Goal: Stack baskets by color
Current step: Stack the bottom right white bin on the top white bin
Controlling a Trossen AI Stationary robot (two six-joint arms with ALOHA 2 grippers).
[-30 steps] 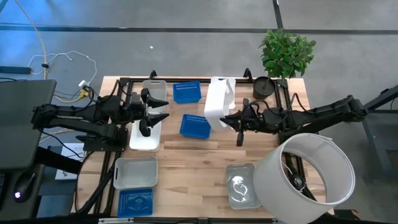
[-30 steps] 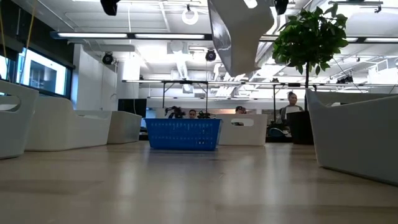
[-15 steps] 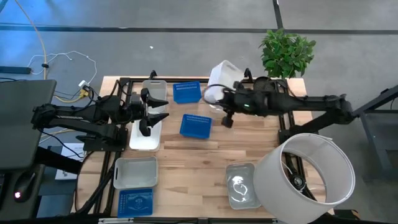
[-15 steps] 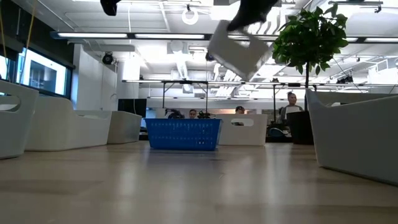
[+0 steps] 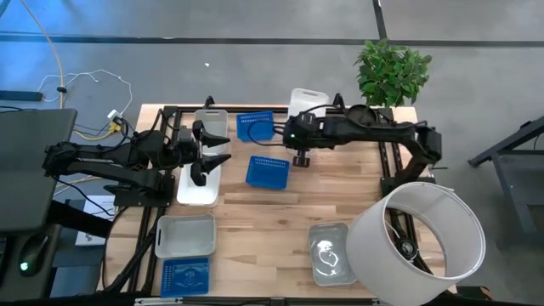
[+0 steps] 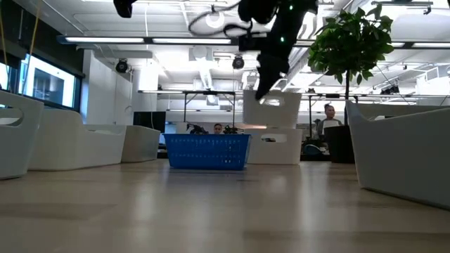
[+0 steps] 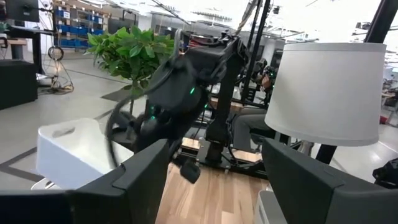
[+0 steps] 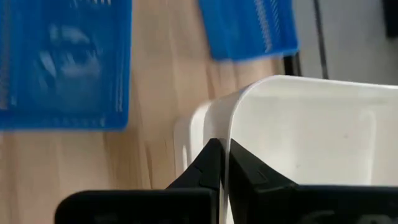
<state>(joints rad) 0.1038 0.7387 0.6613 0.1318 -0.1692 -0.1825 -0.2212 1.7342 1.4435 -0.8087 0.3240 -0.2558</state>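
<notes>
The right claw (image 5: pixel 299 151) reaches across the far part of the wooden tabletop (image 5: pixel 289 208), its fingers (image 8: pixel 211 165) pinched tight on the thin rim of a white basket (image 5: pixel 308 101). In the right wrist view the two dark fingers meet on that rim, one on the outside and one inside the basket's wall. From the low view this basket (image 6: pixel 272 111) sits upright, apparently resting in or on another white basket (image 6: pixel 275 146) beneath it; whether it is fully seated I cannot tell.

Just beside the right claw, toward the left arm, lies one blue perforated basket (image 5: pixel 255 126) at the far edge, and another blue basket (image 5: pixel 267 171) lies nearer the middle of the tabletop, a little below the claw in the high view.

The left claw (image 5: pixel 204 153) hangs with its fingers spread apart and nothing between them, above a long white basket (image 5: pixel 197 189) on the left side. Another white basket (image 5: pixel 213 120) stands just beyond that claw, at the far edge.

Well apart from both claws, at the near left corner, are a grey basket (image 5: pixel 184 236) and a third blue basket (image 5: pixel 185 276) just in front of it. At the near right, a translucent grey basket (image 5: pixel 331 252) sits touching or just beside the large white cylinder (image 5: pixel 416 242). A potted plant (image 5: pixel 390 75) stands at the far right corner, beyond the right arm.
</notes>
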